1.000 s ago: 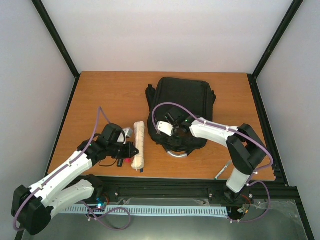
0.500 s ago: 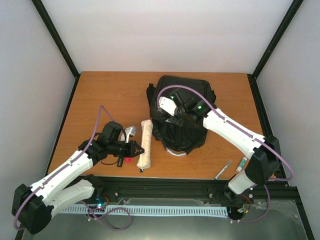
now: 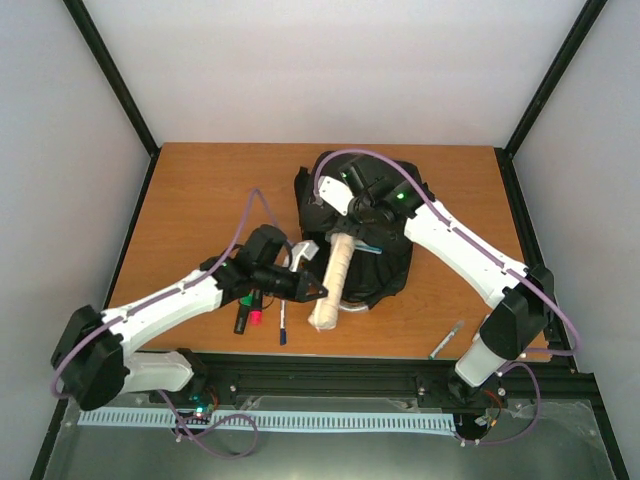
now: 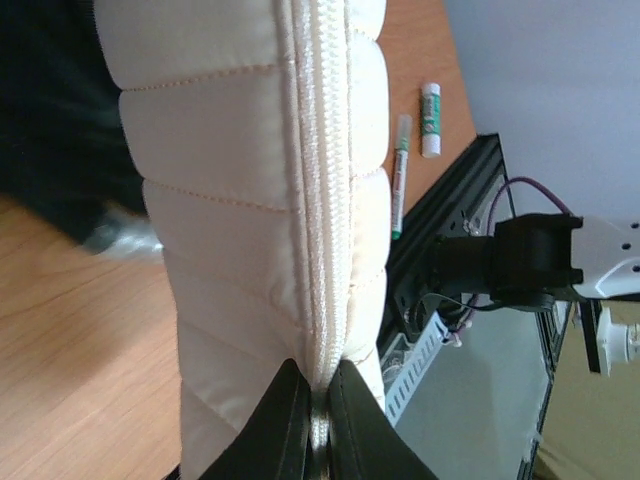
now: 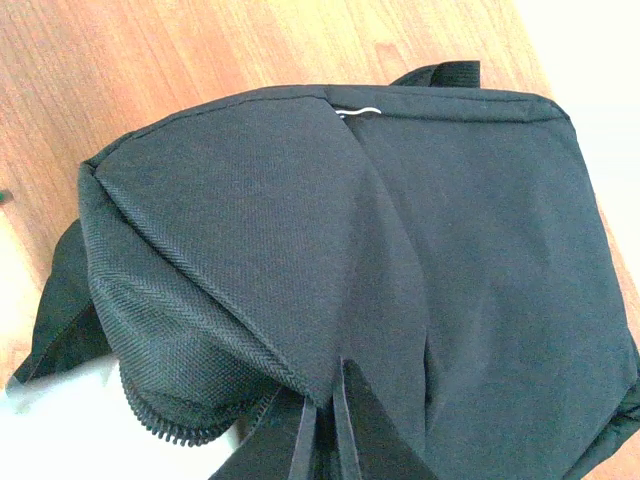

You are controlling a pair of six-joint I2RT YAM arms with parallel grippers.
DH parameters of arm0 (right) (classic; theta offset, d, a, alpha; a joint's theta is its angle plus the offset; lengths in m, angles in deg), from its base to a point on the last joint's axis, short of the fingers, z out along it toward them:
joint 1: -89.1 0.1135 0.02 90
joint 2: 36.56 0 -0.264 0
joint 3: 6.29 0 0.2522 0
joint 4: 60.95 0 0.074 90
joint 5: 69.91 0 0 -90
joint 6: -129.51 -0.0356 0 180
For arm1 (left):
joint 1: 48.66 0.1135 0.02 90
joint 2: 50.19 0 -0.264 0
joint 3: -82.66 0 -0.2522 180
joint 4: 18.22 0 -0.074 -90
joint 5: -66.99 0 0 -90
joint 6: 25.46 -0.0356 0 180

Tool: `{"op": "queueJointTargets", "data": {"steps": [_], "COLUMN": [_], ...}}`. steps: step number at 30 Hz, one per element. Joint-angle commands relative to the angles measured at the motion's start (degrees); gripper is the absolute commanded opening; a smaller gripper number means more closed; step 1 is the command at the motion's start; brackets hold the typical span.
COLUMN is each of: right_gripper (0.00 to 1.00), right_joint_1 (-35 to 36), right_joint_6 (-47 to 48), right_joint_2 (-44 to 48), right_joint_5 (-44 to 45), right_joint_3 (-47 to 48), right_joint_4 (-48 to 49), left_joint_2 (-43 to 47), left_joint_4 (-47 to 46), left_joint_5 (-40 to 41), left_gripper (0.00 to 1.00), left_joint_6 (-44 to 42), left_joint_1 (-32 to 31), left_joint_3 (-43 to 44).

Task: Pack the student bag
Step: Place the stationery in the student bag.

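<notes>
Closure of the left gripper (image 4: pixel 318 388) on the zip seam of the whitish ribbed pouch (image 4: pixel 250 200) is plain in its wrist view: the jaws are nipped tight on the pouch's near end, and the pouch is carried off the table (image 3: pixel 200 190) with its far end pointed at the bag's mouth. The right gripper (image 5: pixel 322 402) is likewise pinched shut, on a fold of black fabric at the student bag (image 5: pixel 450 250), so that the flap is lifted and a gap is held open beside the exposed zipper teeth (image 5: pixel 170 428). The bag itself lies toward the far middle of the table, under the right arm. Seen from above, the far tip of the pouch has reached the opening, though most of its length is outside (how deep the tip sits cannot be told, as the right wrist hides it). The packing is therefore judged to be early: the bag has been opened and one item is at the threshold, and a light-blue and grey item can be seen behind it at the bag's opening. Several things are left on the table: two markers (image 3: pixel 248 316) and a blue pen (image 3: pixel 282 325) beside the left arm, and a green pen (image 4: pixel 400 170) and a glue stick (image 4: pixel 431 118) near the front edge on the right. After those are loaded, the zip would presumably need closing.
</notes>
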Motion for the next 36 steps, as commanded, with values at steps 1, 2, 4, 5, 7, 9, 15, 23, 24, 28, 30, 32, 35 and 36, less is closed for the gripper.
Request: {"op": "queueJointTargets", "data": {"steps": [1, 2, 4, 5, 7, 9, 15, 23, 24, 28, 30, 32, 35, 36], "right_gripper": [0.03, 0.03, 0.03, 0.03, 0.03, 0.03, 0.03, 0.03, 0.03, 0.03, 0.03, 0.03, 0.03, 0.03], "right_joint_1": [-0.32, -0.42, -0.41, -0.41, -0.41, -0.41, -0.41, -0.41, -0.41, -0.41, -0.39, -0.41, -0.41, -0.41], "right_joint_6": [-1.44, -1.72, -2.27, -2.49, -2.85, -3.13, -4.56, -4.95, -5.01, -4.85, -4.57, -4.38, -4.25, -4.25], "right_joint_2": [0.11, 0.02, 0.13, 0.22, 0.27, 0.21, -0.07, -0.04, 0.05, 0.73, 1.15, 1.40, 1.45, 1.42], "right_joint_5": [-2.23, -2.66, -3.94, -4.61, -5.67, -6.55, -10.92, -13.74, -13.92, -14.68, -14.87, -14.96, -14.92, -14.85], "right_joint_3": [5.97, 6.41, 6.80, 6.73, 6.50, 6.28, 6.18, 5.32, 4.98, 3.37, 2.67, 2.07, 1.48, 1.24], "right_joint_4": [2.48, 2.13, 1.60, 1.44, 1.11, 0.98, 0.17, -0.13, -0.05, 0.43, 0.80, 1.07, 1.42, 1.51], "left_joint_2": [-5.53, -6.94, -9.71, -10.93, -13.38, -15.05, -22.82, -30.84, -31.91, -36.50, -37.76, -37.84, -37.07, -36.50], "left_joint_4": [-5.13, -5.27, -5.27, -5.48, -7.42, -13.08, -24.73, -30.87, -30.18, -29.63, -33.89, -37.24, -38.88, -39.67], "left_joint_5": [0.95, 1.79, 3.56, 4.58, 5.92, 6.16, 7.22, 5.36, 5.55, 3.13, -1.42, -1.87, 0.32, 1.39], "left_gripper": [0.01, 0.01, 0.01, 0.01, 0.01, 0.01, 0.01, 0.01, 0.01, 0.01, 0.01, 0.01, 0.01, 0.01], "left_joint_6": [-1.56, -1.45, -1.42, -1.30, -0.48, 0.92, 3.50, 2.93, 2.45, 1.22, 1.64, 2.09, 0.43, 0.06], "left_joint_1": [-4.65, -5.31, -6.55, -6.98, -7.30, -7.33, -7.37, -7.31, -7.34, -7.31, -7.34, -7.37, -7.39, -7.39], "left_joint_3": [5.68, 6.50, 8.40, 9.29, 10.18, 9.75, 12.21, 18.37, 19.40, 22.35, 21.74, 20.35, 18.41, 17.56]}}
